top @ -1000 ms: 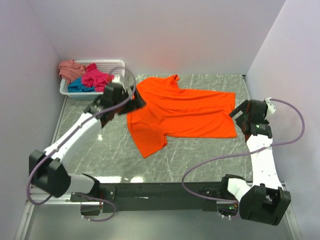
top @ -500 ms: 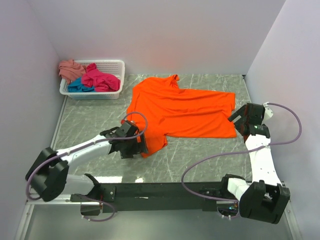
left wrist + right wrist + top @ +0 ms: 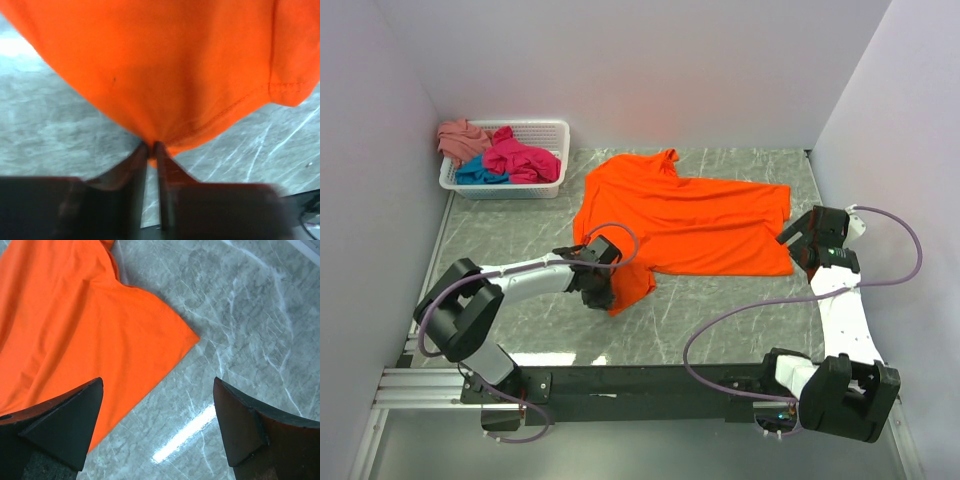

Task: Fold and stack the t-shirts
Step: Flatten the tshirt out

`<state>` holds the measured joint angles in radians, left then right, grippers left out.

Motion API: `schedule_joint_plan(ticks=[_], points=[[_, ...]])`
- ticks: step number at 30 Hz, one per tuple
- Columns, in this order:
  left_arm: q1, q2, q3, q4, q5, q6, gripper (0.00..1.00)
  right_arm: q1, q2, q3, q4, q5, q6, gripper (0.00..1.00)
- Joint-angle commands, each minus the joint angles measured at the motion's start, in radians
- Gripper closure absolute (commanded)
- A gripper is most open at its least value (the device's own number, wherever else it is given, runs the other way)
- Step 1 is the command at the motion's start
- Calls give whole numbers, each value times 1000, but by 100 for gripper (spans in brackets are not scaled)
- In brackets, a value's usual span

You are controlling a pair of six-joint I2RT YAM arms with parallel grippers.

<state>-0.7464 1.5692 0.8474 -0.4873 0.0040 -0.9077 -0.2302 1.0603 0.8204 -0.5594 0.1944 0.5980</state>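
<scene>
White plastic basket (image 3: 505,190) stands at the far left corner of the table (image 3: 520,250) in the view from above. It holds three crumpled shirts. The salmon shirt (image 3: 460,137) hangs over its far left rim, the magenta shirt (image 3: 520,158) fills the middle, and the teal shirt (image 3: 475,174) shows low at the front left, under the other two.

My left arm lies low and reaches to the right across the table. My left claw (image 3: 603,290) is at the near left tip of the orange shirt (image 3: 690,225). My right arm rises along the right side and bends inward, and my right claw (image 3: 798,238) is at the near right corner of the same shirt. The orange shirt lies spread in the middle of the table, collar end to the left, with one flap reaching toward me on the left.

From my left wrist, my fingers (image 3: 140,165) are pressed almost together and pinch a small fold at the edge of the orange cloth. Creases run into the pinch, and a stitched hem shows at the right. Grey marble is on both sides.

From my right wrist, my fingers (image 3: 65,415) are spread wide and hold nothing. One is over the cloth, the other over bare marble. The shirt corner lies between them, smooth with soft wrinkles. The tips do not touch the table.
</scene>
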Motion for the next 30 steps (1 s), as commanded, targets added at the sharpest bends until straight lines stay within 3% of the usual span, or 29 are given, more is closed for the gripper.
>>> schedule_joint_plan(ticks=[1,2,9,13,19,30], points=[[-22,31,22,4,2,46,90,-12,12,11,24,23,5,4],[-24,34,27,-14,-1,46,99,-14,15,13,21,22,5,4],[-21,-35,64,-192,-220,-22,100,-17,10,2,-30,30,9,5],[48,-46,71,-278,-317,-75,99,-18,6,-16,-83,8,8,5],[123,-126,-1,-206,-242,-28,99,-17,49,-76,-103,-39,9,9],[127,-153,-36,-142,-177,0,99,-17,174,-136,-60,-122,37,25]])
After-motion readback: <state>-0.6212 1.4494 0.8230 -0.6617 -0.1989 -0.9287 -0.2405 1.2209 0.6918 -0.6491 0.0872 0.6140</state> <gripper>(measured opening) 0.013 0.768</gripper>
